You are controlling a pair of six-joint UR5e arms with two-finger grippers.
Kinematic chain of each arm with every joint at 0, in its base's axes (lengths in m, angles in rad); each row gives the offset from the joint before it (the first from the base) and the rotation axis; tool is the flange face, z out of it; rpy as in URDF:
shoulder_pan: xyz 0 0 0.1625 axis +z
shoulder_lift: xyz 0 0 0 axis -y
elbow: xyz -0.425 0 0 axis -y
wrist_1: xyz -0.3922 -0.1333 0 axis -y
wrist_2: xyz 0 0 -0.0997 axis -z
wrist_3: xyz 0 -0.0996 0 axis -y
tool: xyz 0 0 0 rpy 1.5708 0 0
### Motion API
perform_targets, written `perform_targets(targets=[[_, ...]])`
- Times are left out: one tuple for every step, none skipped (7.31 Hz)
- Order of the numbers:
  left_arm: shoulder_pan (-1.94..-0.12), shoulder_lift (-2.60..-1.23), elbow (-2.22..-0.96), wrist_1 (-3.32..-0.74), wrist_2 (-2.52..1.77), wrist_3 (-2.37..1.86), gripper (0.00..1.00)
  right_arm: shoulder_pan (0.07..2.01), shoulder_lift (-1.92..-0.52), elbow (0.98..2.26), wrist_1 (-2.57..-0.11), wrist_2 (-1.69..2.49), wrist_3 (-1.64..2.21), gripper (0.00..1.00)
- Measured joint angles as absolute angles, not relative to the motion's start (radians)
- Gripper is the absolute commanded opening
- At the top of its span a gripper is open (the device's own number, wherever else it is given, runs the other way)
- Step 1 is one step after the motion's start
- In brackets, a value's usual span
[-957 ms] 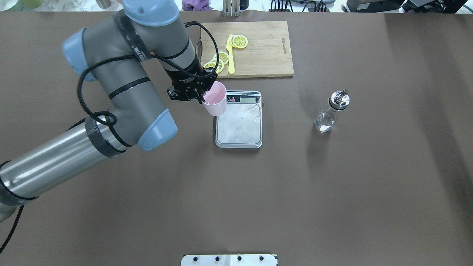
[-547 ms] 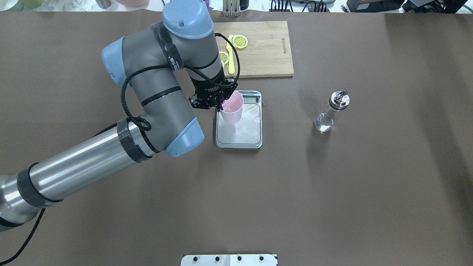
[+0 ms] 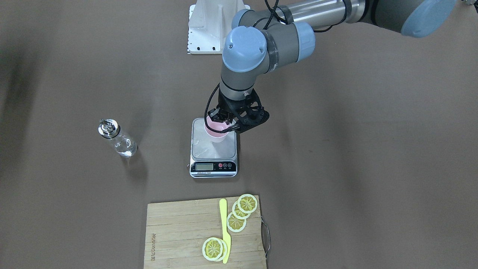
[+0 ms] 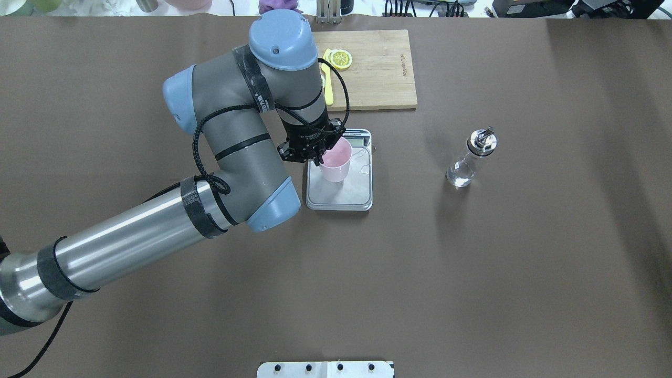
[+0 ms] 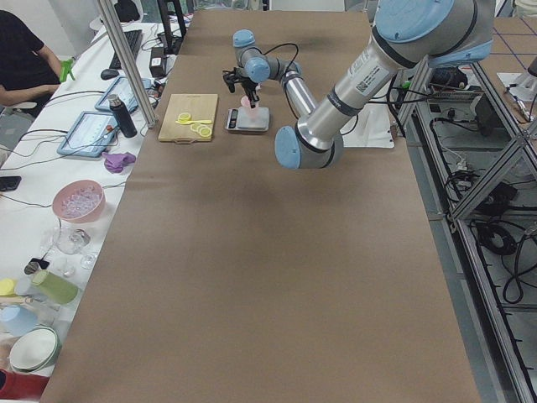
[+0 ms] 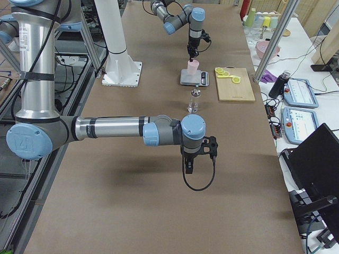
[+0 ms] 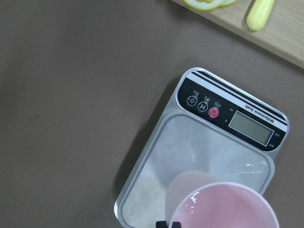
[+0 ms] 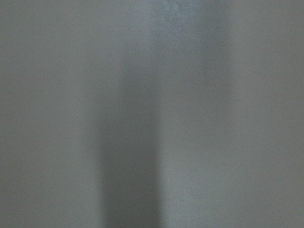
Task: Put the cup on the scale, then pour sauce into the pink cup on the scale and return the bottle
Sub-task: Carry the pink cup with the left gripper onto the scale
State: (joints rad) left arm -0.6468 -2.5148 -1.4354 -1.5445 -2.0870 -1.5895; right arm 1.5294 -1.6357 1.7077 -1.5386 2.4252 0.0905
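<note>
My left gripper [image 4: 316,156] is shut on the rim of the pale pink cup [image 4: 336,161] and holds it upright over the silver platform of the scale [image 4: 347,193]. I cannot tell whether the cup's base touches the platform. In the left wrist view the cup [image 7: 223,204] sits low in frame over the scale [image 7: 232,121]. The clear glass bottle [image 4: 466,164] with a metal pourer stands alone to the right of the scale. My right gripper [image 6: 189,165] shows only in the exterior right view, low over bare table; I cannot tell whether it is open or shut.
A wooden cutting board [image 4: 378,79] with lemon slices [image 4: 340,58] and a yellow knife [image 4: 328,92] lies behind the scale, partly under my left arm. A white base plate [image 4: 325,369] sits at the near edge. Brown table surrounds the bottle.
My left arm has moved right with the cup, from the scale's back-left corner to over its platform. The bottle has not moved.
</note>
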Motion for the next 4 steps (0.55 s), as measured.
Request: perform_targets(targets=[[-0.646, -2.515, -1.426, -1.557, -2.087, -1.59, 0.0, 1.529, -1.636, 1.708, -1.539, 2.425, 0.091, 1.0], [-0.646, -2.516, -1.42, -1.564, -2.086, -1.59, 0.0, 1.529, -1.635, 1.709, -1.539, 2.425, 0.091, 1.0], [-0.645, -2.517, -1.416, -1.569, -2.086, -1.589, 0.08, 1.529, -1.635, 1.709, -1.539, 2.426, 0.091, 1.0], [-0.643, -2.517, -1.413, -1.574, -2.086, -1.588, 0.67, 1.529, -1.635, 1.709, -1.539, 2.426, 0.09, 1.0]])
